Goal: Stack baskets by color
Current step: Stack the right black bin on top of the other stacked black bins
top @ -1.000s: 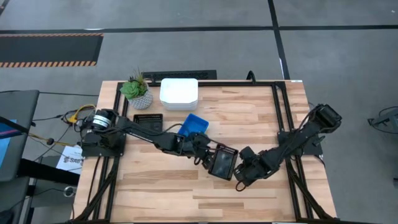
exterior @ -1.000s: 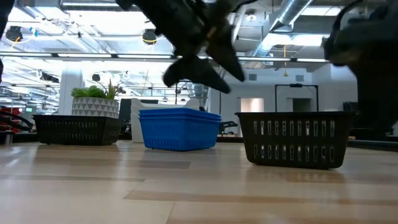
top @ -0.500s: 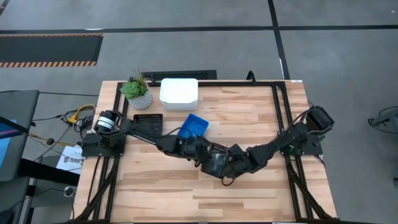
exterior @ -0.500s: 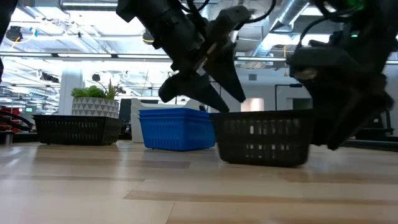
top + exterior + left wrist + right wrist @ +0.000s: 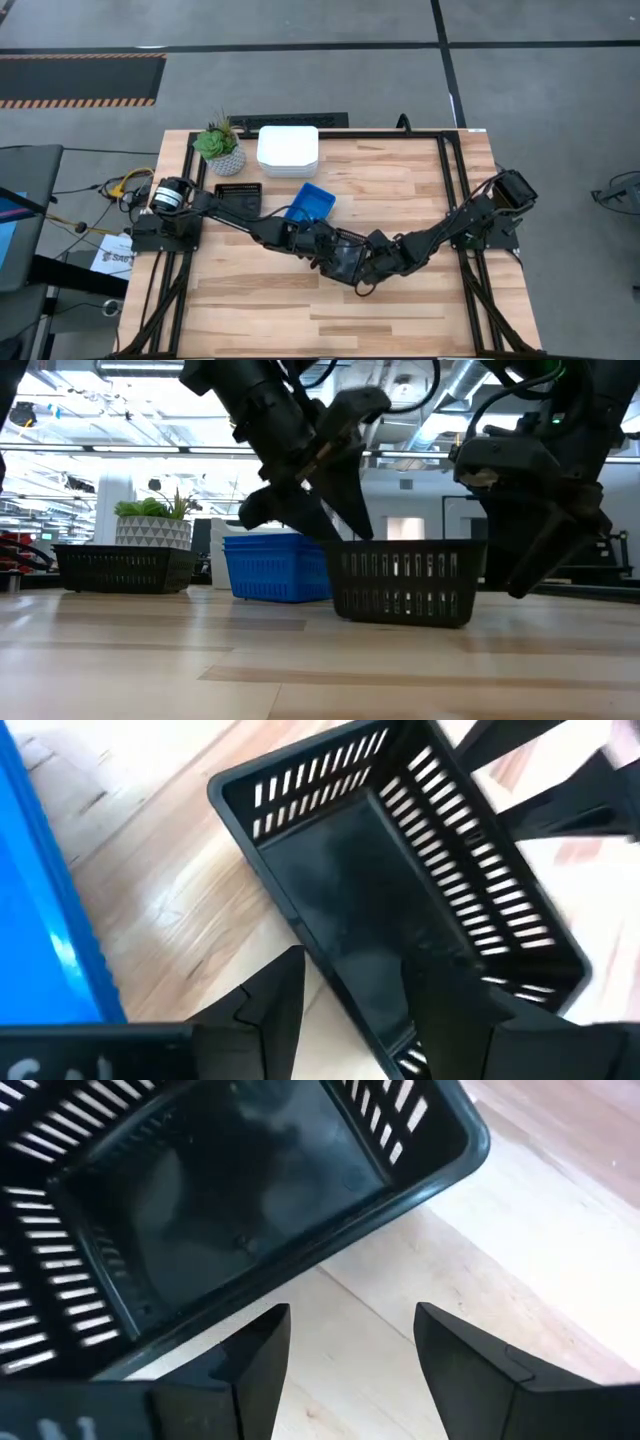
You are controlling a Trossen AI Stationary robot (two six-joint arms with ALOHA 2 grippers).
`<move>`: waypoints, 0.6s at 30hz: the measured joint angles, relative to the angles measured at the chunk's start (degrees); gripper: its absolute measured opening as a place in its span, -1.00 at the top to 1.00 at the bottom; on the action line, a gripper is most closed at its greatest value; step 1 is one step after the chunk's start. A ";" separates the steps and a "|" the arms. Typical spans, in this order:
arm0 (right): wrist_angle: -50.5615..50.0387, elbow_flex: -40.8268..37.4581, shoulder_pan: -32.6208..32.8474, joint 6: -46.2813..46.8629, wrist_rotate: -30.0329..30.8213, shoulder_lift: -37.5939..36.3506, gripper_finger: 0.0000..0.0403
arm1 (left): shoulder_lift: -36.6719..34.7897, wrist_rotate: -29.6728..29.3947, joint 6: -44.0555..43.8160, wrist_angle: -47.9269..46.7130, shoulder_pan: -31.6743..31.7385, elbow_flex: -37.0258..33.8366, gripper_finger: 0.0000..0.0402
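Note:
A black slotted basket (image 5: 405, 580) stands on the table near its middle, between my two grippers. My left gripper (image 5: 352, 960) is open at the basket's left end. One finger hangs over its inside, the other over the table outside, and the end wall (image 5: 320, 955) runs between them. My right gripper (image 5: 352, 1312) is open at the basket's right side (image 5: 330, 1245), its fingers pointing down over bare wood. A blue basket (image 5: 312, 202), another black basket (image 5: 238, 192) and a white stack (image 5: 288, 150) sit farther back. My left gripper straddles the basket's end wall from above, slanting down, with a gap showing on both sides; whether either finger touches the wall, I cannot tell. My right gripper stands close against the basket's outer wall, and I cannot tell whether a finger (image 5: 522, 565) touches it.
A small potted plant (image 5: 220, 148) stands at the far left corner, beside the white stack. The near half of the wooden table (image 5: 330, 320) and its far right part are bare wood. A black frame rail (image 5: 450, 170) runs along the table's right side.
My right gripper has gone toward the table's left and slightly down, coming up beside the black basket. The basket has slid along the table to the left, staying upright. My left gripper has sunk a little and tipped over the basket's left end.

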 joint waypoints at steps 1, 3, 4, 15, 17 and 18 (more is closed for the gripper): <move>0.01 0.00 0.07 0.01 0.00 0.00 -0.19 | -0.11 -0.10 -0.04 0.02 0.00 0.03 0.23; 0.00 0.00 0.24 0.00 0.00 0.00 -0.19 | -0.10 -0.16 -0.08 -1.20 0.00 0.04 0.23; 0.01 0.00 0.24 0.02 0.00 0.00 -0.19 | -0.10 -0.16 -0.14 -1.99 0.00 0.00 0.23; 0.05 0.00 0.24 -0.90 -0.01 0.00 -0.19 | 0.40 -1.04 -1.16 -2.31 -0.04 0.00 0.23; -0.01 0.00 0.24 -1.17 -0.02 0.00 -0.19 | 0.40 -1.00 -1.16 -2.45 -0.04 0.00 0.28; 0.01 0.00 0.24 -1.23 -0.02 0.00 -0.19 | 0.40 -0.90 -1.15 -2.45 -0.05 0.00 0.32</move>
